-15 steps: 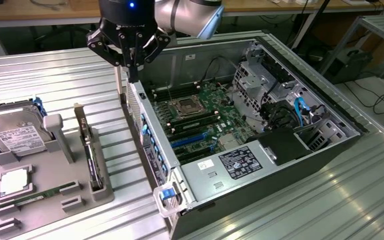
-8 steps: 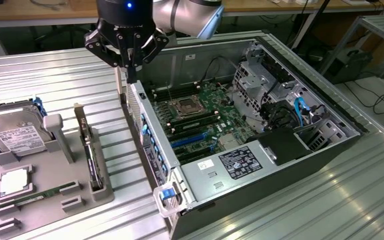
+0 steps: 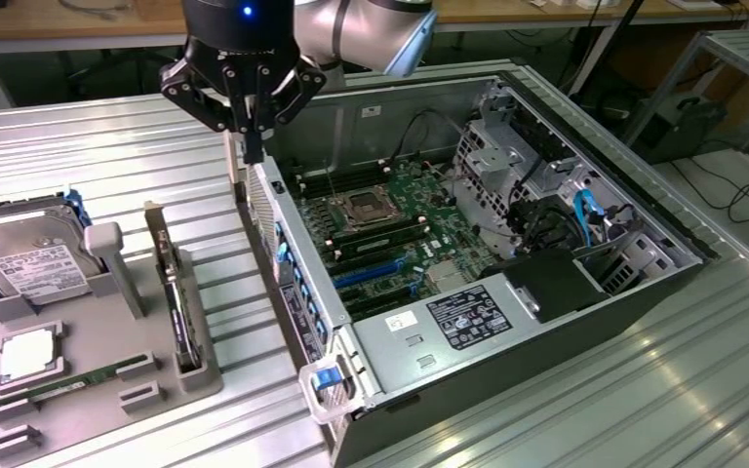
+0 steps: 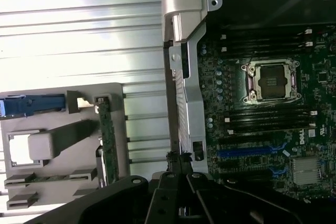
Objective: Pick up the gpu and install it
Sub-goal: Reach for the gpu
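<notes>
Ribbed metal table [image 3: 114,156] carries an open computer case [image 3: 531,380] and, on the exterior view's left, a grey holder tray [image 3: 206,375]. In the tray: hard drive [image 3: 30,258] with white label, square processor chip [image 3: 30,353], green memory stick [image 3: 69,383], and the gpu [image 3: 175,292] standing on edge in its slot on the side nearest the case. Inside the case: motherboard [image 3: 427,229] with an open CPU socket [image 3: 362,208], blue slots, a black box [image 3: 550,283] and blue cables. Gripper [image 3: 255,146] hangs over the case's rear wall, next to the tray, fingers pinched together, nothing in them. It is well apart from the gpu, not touching it.
</notes>
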Tool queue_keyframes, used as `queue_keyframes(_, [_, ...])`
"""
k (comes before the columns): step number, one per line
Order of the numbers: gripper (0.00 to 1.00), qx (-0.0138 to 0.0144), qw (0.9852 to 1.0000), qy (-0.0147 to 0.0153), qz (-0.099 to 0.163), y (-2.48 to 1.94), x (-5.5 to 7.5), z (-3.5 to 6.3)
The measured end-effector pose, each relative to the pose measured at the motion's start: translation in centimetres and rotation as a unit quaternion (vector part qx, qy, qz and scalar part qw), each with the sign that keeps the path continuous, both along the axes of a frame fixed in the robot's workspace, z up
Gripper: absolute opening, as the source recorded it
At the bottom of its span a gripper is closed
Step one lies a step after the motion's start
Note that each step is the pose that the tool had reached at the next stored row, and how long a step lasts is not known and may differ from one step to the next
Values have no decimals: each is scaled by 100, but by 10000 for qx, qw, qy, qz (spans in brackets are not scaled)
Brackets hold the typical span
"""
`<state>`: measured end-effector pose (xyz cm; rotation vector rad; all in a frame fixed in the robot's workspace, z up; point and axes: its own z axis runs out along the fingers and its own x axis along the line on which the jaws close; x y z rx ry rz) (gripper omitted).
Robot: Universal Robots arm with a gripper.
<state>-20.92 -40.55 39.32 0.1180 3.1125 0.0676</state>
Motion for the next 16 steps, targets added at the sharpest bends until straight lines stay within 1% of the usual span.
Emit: queue_keyframes(16, [11,0,10000,0,0,-25,-101,-1])
